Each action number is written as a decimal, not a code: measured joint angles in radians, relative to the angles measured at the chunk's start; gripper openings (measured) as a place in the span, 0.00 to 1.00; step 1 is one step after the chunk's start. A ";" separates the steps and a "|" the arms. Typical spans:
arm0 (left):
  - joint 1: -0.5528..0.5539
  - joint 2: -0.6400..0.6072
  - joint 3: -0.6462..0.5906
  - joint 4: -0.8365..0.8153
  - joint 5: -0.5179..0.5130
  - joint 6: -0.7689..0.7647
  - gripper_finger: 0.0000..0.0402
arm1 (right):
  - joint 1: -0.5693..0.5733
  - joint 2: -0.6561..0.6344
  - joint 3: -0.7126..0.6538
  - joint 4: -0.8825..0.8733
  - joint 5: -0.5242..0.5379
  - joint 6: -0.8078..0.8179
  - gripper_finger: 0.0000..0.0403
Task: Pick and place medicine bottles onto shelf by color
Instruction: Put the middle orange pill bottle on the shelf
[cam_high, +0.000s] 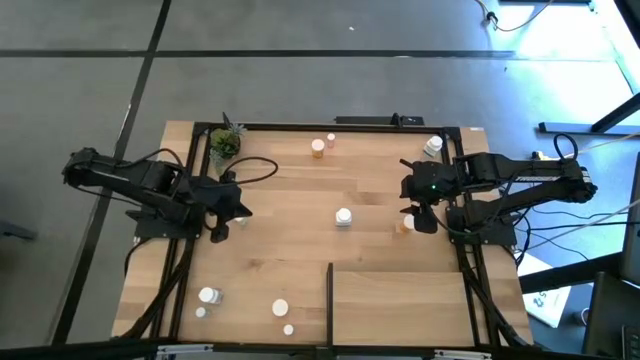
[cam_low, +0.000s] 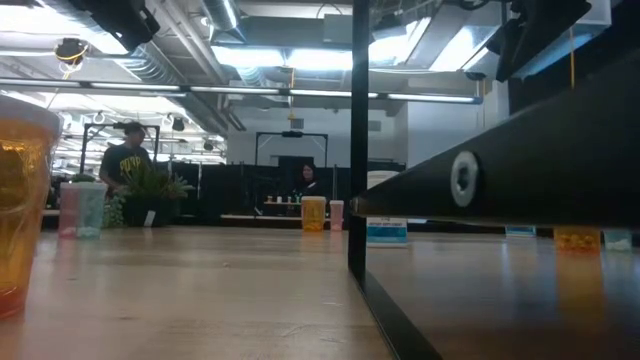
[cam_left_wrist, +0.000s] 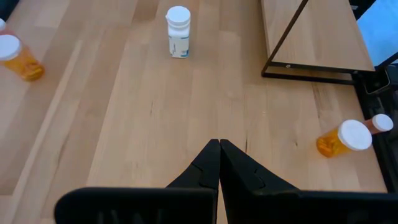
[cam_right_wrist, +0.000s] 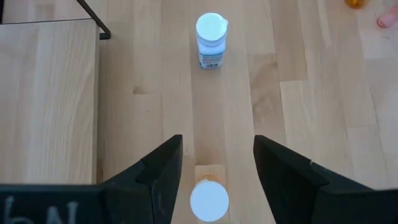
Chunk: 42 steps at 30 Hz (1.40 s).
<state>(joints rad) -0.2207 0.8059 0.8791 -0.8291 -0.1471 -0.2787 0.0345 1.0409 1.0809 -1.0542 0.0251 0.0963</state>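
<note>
The right hand (cam_right_wrist: 211, 171) is hovering open well above the small orange bottle (cam_right_wrist: 209, 198), gripping nothing.

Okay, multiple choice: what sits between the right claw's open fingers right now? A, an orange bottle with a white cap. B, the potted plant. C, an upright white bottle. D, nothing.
D: the right wrist view shows the right claw open, with the white-capped orange bottle well below its fingers, while the white bottle stands farther ahead on the table.
</note>
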 joint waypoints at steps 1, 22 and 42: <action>0.000 0.000 0.000 0.000 0.000 0.000 0.00 | 0.000 0.000 0.000 0.000 0.000 0.000 0.49; 0.000 0.000 0.000 0.000 0.000 -0.001 0.00 | 0.000 0.000 -0.023 -0.040 -0.013 0.146 0.49; 0.000 0.000 0.000 0.000 0.000 -0.001 0.00 | 0.001 0.021 -0.039 -0.115 0.012 0.239 0.86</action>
<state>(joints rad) -0.2207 0.8055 0.8791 -0.8288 -0.1471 -0.2801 0.0353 1.0619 1.0420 -1.1694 0.0367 0.3352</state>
